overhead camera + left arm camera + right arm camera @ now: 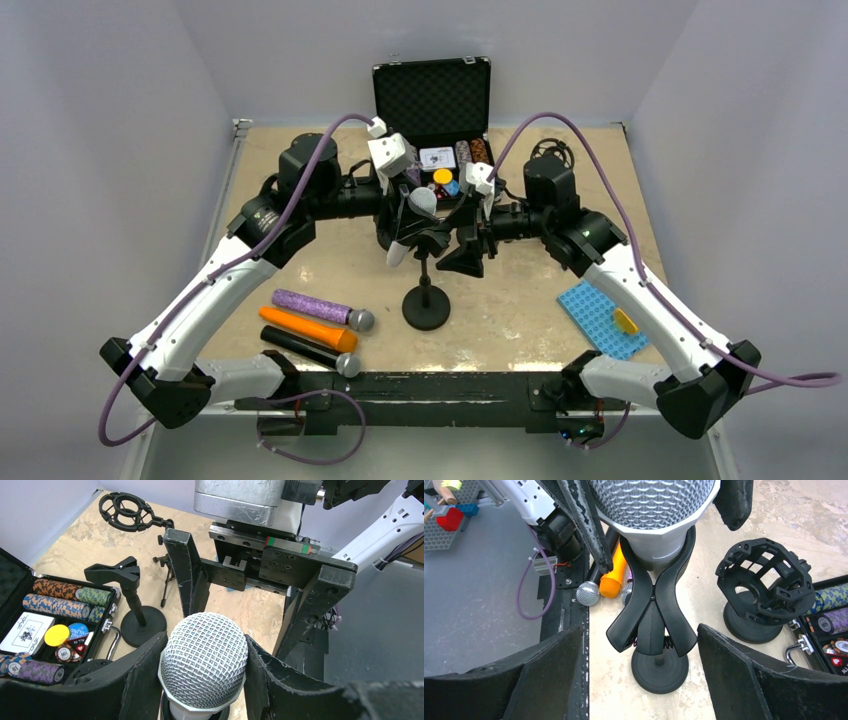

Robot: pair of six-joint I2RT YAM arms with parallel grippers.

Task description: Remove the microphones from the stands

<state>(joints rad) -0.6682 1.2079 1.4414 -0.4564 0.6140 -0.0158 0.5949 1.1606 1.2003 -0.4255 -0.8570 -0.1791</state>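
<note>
Microphone (pixel 205 662) sits clamped by its mesh head between the fingers of the left claw (pixel 205 647), its neck gripped in the stand's spring clip (pixel 651 605). The right claw (pixel 640 630) gapes wide, straddling the clip's handles without touching them, the stand base (pixel 660 670) just beyond. Past the clip, slightly left, lies an orange microphone (pixel 613 582). Right of that claw stands a black shock mount (pixel 769 580), with a chip case (pixel 824 615) further right.

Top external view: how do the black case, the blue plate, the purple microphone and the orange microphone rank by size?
Largest: black case.
Next: blue plate.
Smallest: purple microphone and orange microphone. These two look about alike, so I won't rank them.
</note>
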